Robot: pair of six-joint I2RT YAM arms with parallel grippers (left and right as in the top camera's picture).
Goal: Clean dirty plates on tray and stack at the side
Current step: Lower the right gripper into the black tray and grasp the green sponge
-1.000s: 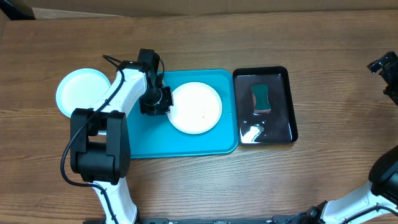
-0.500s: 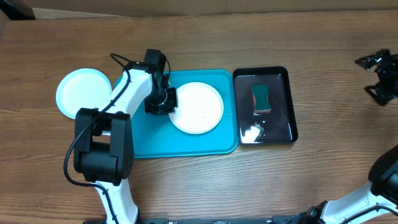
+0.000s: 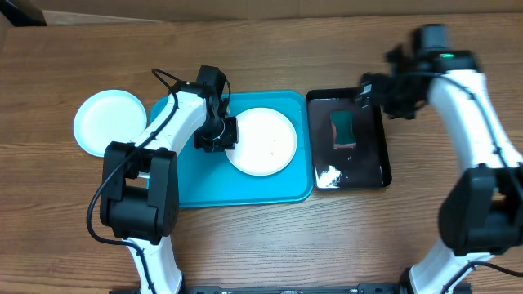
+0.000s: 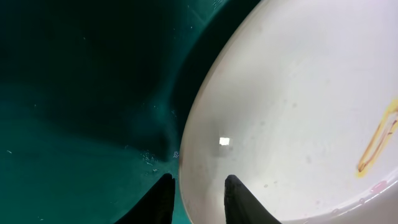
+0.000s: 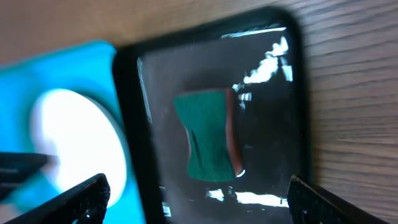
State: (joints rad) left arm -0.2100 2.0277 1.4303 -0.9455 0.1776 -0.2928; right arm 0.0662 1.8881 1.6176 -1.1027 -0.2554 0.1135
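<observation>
A white plate (image 3: 263,140) with a small brown smear (image 4: 377,139) lies on the turquoise tray (image 3: 245,189). My left gripper (image 3: 224,134) is at the plate's left edge. In the left wrist view its two fingers (image 4: 198,198) straddle the white plate's rim (image 4: 186,143), closed on it. A pale blue plate (image 3: 106,121) lies on the table left of the tray. My right gripper (image 3: 377,90) hangs open and empty over the black tray (image 3: 381,139); its fingers (image 5: 199,202) are spread wide.
A green sponge (image 3: 343,126) with a brown side lies in the glossy black tray, also in the right wrist view (image 5: 208,143). A white reflection shows at that tray's near left corner. Wooden table all round.
My right arm has swung in from the far right edge to above the black tray. My left gripper and the white plate have shifted slightly to the right.
</observation>
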